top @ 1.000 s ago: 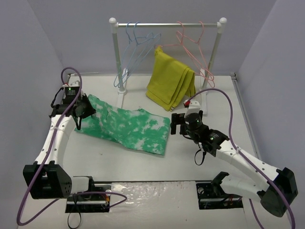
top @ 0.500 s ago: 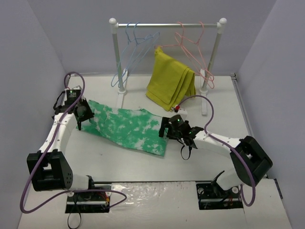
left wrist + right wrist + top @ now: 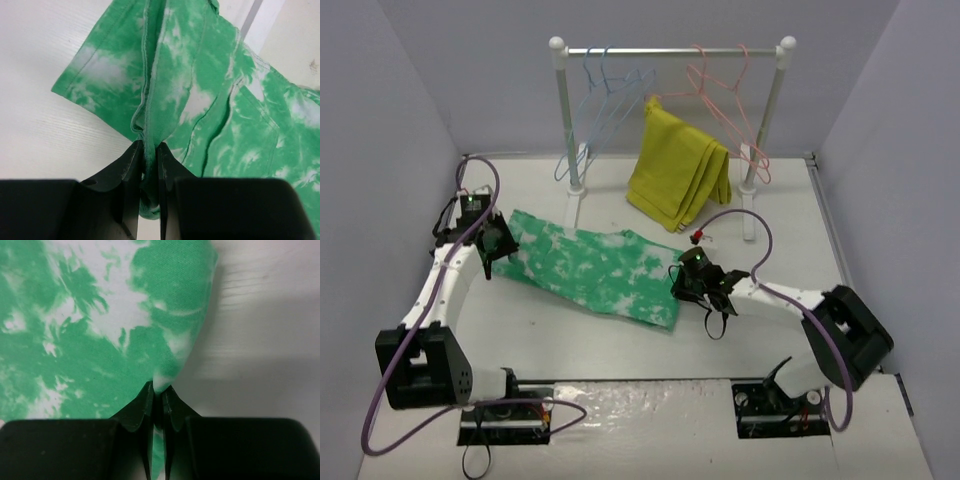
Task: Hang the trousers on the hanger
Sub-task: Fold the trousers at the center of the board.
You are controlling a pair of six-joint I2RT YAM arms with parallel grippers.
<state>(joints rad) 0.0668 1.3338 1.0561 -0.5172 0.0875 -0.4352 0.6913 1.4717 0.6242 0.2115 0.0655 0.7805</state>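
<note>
The green trousers [image 3: 590,268], mottled with white, lie spread flat across the table between the two arms. My left gripper [image 3: 496,243] is shut on their left end, a bunched seam pinched between the black fingers [image 3: 131,170]. My right gripper [image 3: 686,281] is shut on their right edge, where a fold of cloth [image 3: 159,382] sits in the jaws. The trousers fill only part of both wrist views [image 3: 210,90] [image 3: 100,320]. The light-blue hanger [image 3: 607,108] hangs on the rail at the back left, beside another like it, well away from both grippers.
A white rack [image 3: 670,52] stands at the back, its rail carrying pink hangers [image 3: 725,100] and a mustard-yellow folded garment [image 3: 678,170]. Its feet [image 3: 575,200] rest on the table behind the trousers. Grey walls close in on the left, right and back.
My right gripper moved left onto the trousers' right edge and shut on it. My left gripper, holding the cloth throughout, shifted slightly, and the trousers now lie flatter.
</note>
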